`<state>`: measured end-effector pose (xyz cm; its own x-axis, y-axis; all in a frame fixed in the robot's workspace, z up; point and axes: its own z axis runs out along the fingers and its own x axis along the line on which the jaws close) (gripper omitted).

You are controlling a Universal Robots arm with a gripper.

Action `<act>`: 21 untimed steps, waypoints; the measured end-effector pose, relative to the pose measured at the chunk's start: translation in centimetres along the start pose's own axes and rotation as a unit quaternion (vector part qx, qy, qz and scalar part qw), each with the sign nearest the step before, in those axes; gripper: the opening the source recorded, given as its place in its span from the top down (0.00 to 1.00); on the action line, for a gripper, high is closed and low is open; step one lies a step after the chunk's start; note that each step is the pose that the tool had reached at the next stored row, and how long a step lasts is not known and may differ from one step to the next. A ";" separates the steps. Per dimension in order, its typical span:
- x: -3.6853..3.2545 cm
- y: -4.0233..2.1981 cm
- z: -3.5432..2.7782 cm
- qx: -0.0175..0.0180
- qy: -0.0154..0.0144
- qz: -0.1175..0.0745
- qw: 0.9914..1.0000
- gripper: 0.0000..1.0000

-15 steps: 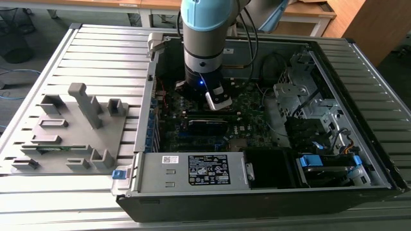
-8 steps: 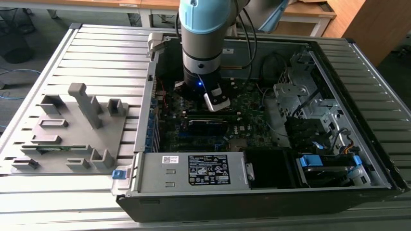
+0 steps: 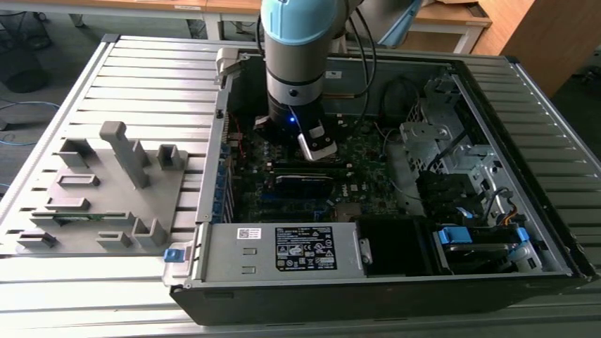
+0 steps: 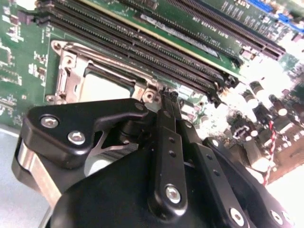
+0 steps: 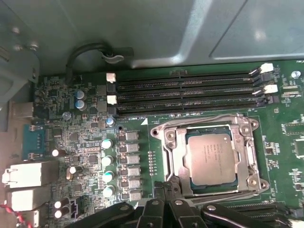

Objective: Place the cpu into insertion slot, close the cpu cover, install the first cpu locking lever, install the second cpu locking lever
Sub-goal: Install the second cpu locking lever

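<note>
Seated flat in the insertion slot [image 5: 156, 147] – the cpu [image 5: 211, 159], grey top up and showing through the square cut-out of the cpu cover [image 5: 173, 142]. Cover down over the slot, its silvery frame lying on the chip's edges on all sides. Along the slot's edge nearest the long black memory slots [image 5: 185, 92], a thin metal lever rod [image 5: 204, 117], lying close beside the cover; latched or not, cannot tell. At the slot's opposite edge, near one corner, the gripper [image 5: 165, 186], black fingers pressed together with no gap between the tips, right at the cover's rim – whether anything thin is pinched there, cannot tell. In the second wrist view, the same closed tips of the gripper [image 4: 168, 96] just beside a corner of the cover [image 4: 71, 71], with a patch of the cpu [image 4: 107, 88] pale inside the frame. In the exterior view, gripper [image 3: 314, 144] low inside the open computer case [image 3: 376, 296], directly above the slot's part of the green motherboard [image 5: 85, 142].
</note>
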<state>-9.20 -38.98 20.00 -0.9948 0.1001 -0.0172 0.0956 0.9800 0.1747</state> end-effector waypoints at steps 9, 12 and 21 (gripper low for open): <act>-0.04 0.39 -2.19 0.000 0.000 0.000 1.000 0.89; -0.14 0.40 -2.21 0.000 0.000 0.000 1.000 0.89; -2.41 0.65 -2.12 0.003 0.000 0.000 1.000 0.89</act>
<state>-6.81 -38.95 22.24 -0.9948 0.1005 -0.0176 0.0961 0.9809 0.1694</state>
